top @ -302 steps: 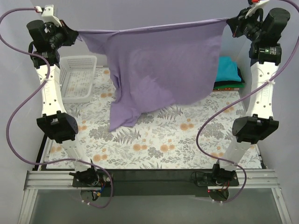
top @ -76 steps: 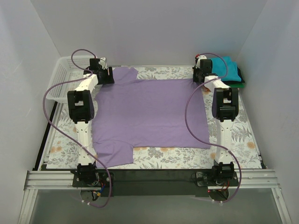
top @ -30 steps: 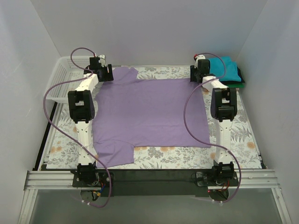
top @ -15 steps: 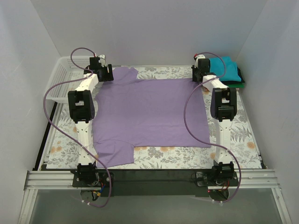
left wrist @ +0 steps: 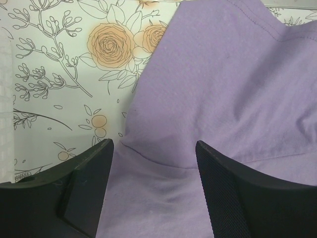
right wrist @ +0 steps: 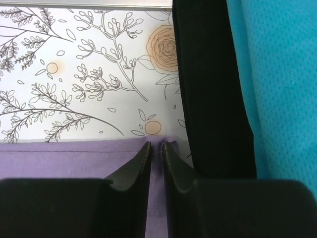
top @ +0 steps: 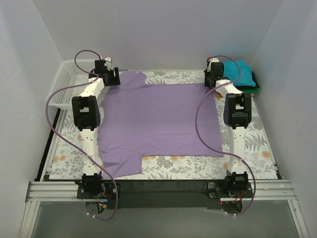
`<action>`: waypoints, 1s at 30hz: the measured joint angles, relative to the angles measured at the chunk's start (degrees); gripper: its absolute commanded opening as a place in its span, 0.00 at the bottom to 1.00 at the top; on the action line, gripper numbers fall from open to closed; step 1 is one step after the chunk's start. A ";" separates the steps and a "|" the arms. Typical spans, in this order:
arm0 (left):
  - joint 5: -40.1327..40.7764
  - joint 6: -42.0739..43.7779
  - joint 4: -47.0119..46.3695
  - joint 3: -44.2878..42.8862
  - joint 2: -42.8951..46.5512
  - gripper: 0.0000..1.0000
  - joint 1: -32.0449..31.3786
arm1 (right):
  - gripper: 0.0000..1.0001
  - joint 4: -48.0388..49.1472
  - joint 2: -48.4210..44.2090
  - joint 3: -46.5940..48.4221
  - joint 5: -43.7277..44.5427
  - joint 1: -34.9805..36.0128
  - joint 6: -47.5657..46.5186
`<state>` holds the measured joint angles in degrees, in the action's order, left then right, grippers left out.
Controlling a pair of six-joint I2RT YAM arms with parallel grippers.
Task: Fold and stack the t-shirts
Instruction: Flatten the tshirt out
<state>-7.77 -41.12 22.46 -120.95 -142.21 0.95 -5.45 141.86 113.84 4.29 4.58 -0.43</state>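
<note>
The lavender t-shirt (top: 158, 119) lies spread flat on the floral cloth, one sleeve at the far left and one at the near left. My left gripper (top: 113, 78) hovers over the far-left sleeve (left wrist: 223, 89), open (left wrist: 153, 144), with cloth beneath the fingers and nothing gripped. My right gripper (top: 209, 79) is at the shirt's far-right corner, just starting to open at its purple hem (right wrist: 59, 153). A folded teal t-shirt (top: 242, 72) tops a stack with a dark green one (top: 253, 89) at the far right; both also appear in the right wrist view, teal (right wrist: 282, 74) and dark (right wrist: 213, 89).
A white mesh basket (top: 67, 84) stands at the far left, just left of the left gripper, its wall showing in the left wrist view (left wrist: 5, 99). The floral table cloth (top: 173, 166) covers the table. White walls close in on three sides.
The right gripper's jaws have begun to open at the shirt's far-right hem. The left gripper has opened, and both arms and the shirt have come down to the table.
</note>
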 measured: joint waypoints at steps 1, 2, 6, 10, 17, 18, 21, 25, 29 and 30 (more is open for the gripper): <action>-0.07 -0.02 0.04 0.00 0.00 0.67 0.00 | 0.25 0.00 0.00 0.00 0.59 0.09 0.74; -0.11 -0.02 0.02 0.00 0.00 0.67 0.00 | 0.32 0.00 0.00 0.00 1.20 0.17 1.75; -0.15 -0.02 0.22 0.00 0.00 0.67 0.00 | 0.54 -0.11 0.00 0.00 2.93 0.15 5.18; -0.17 -0.04 0.24 0.00 0.00 0.67 0.00 | 0.63 -0.15 0.00 0.07 2.43 0.11 8.09; -0.15 -0.02 0.26 0.00 0.00 0.67 0.00 | 0.48 -0.50 0.00 0.28 3.21 -0.02 10.25; -0.15 0.00 0.28 0.00 0.00 0.67 0.00 | 0.47 -0.50 0.02 0.28 3.30 -0.09 10.36; -0.13 0.26 0.48 0.00 0.00 0.67 0.00 | 0.46 -0.48 0.07 0.28 3.52 -0.24 10.73; -0.09 0.44 0.94 0.00 0.00 0.67 0.00 | 0.36 -0.55 0.28 0.68 3.43 -0.24 10.34; 0.15 0.44 1.05 0.00 0.00 0.67 0.00 | 0.21 -0.52 1.14 1.84 3.26 0.17 8.81; 0.17 0.44 1.07 0.00 0.00 0.67 0.00 | 0.16 -0.55 1.14 1.90 3.21 0.28 8.28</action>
<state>-7.60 -40.69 23.53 -120.95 -142.21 0.95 -6.00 143.00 115.74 7.51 4.86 7.86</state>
